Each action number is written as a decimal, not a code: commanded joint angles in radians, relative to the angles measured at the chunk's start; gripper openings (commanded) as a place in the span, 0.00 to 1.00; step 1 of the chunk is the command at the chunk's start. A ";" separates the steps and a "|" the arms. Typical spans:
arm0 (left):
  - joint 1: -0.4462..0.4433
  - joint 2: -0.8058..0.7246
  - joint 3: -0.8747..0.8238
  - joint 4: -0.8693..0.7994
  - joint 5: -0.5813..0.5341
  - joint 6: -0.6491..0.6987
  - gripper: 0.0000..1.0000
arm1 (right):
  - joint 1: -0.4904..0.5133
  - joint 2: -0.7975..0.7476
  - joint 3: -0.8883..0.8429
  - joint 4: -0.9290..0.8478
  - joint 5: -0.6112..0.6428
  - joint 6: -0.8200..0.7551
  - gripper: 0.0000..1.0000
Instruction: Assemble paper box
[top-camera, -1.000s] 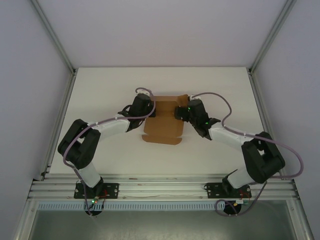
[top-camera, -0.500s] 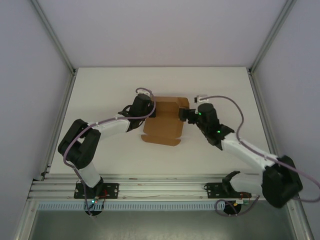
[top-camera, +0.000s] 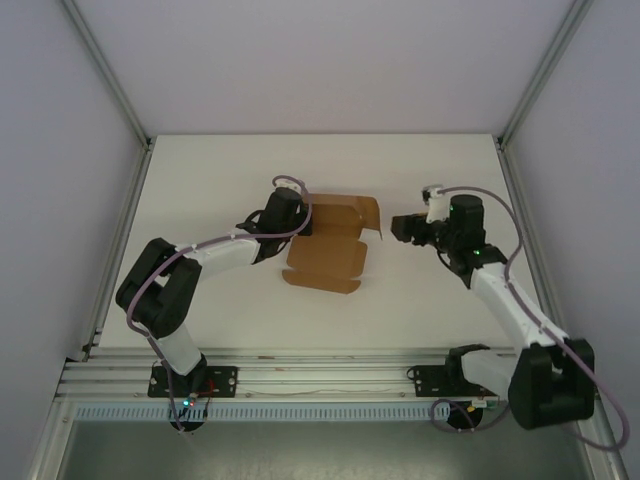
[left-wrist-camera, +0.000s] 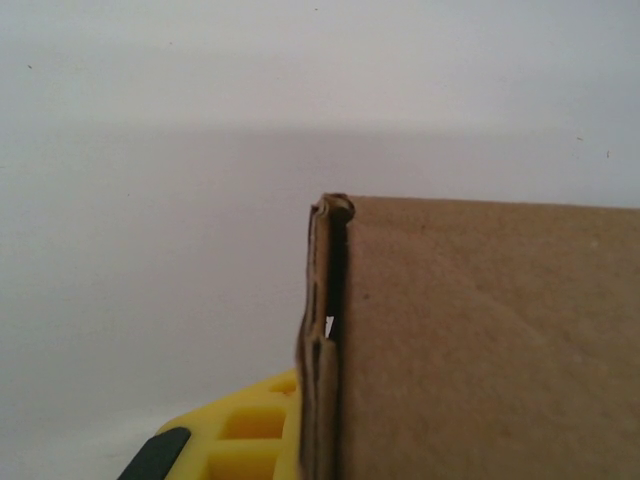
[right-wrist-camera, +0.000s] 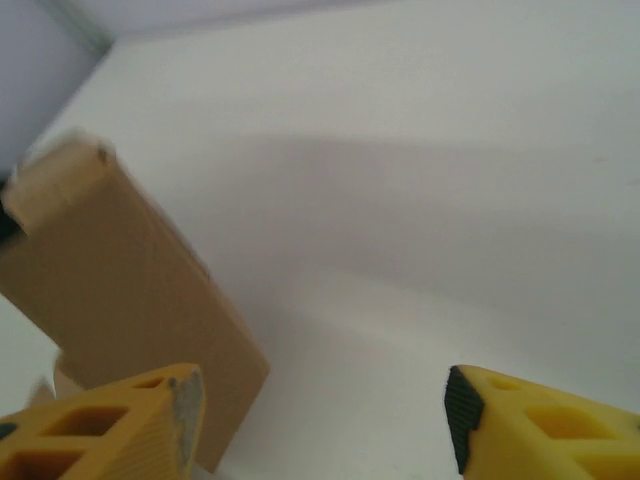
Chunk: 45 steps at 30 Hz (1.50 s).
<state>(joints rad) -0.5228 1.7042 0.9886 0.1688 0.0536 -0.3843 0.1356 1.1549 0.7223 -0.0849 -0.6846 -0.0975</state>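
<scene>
The paper box (top-camera: 328, 245) is a brown die-cut cardboard sheet, partly folded, lying at the middle of the white table (top-camera: 200, 180). My left gripper (top-camera: 296, 226) is at its left edge, shut on a folded-up side flap (left-wrist-camera: 322, 350) that stands edge-on against the yellow finger (left-wrist-camera: 245, 435). Brown cardboard (left-wrist-camera: 490, 340) covers the right of the left wrist view. My right gripper (top-camera: 403, 227) hangs open to the right of the box, apart from it, with bare table between its yellow fingers (right-wrist-camera: 120, 420). A raised cardboard flap (right-wrist-camera: 110, 290) shows at the left of that view.
Grey enclosure walls and aluminium frame posts (top-camera: 110, 90) surround the table. A metal rail (top-camera: 320, 375) runs along the near edge by the arm bases. Bare table lies to the right of the box and behind it.
My right gripper has let go of the box's right flap and drawn back to the right, away from the box. The left gripper has stayed at the left flap.
</scene>
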 joint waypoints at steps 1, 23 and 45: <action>0.000 -0.013 0.000 0.023 0.026 0.018 0.00 | -0.001 0.063 0.072 -0.050 -0.231 -0.172 0.60; -0.002 0.002 0.031 -0.018 0.013 0.003 0.00 | 0.232 0.373 0.345 -0.134 0.037 -0.175 0.40; -0.028 0.036 0.113 -0.141 -0.084 -0.115 0.00 | 0.472 0.704 0.597 -0.268 1.447 0.451 0.03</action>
<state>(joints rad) -0.5438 1.7397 1.0740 0.0742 -0.0086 -0.4458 0.6361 1.8111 1.2835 -0.2016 0.4080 0.2047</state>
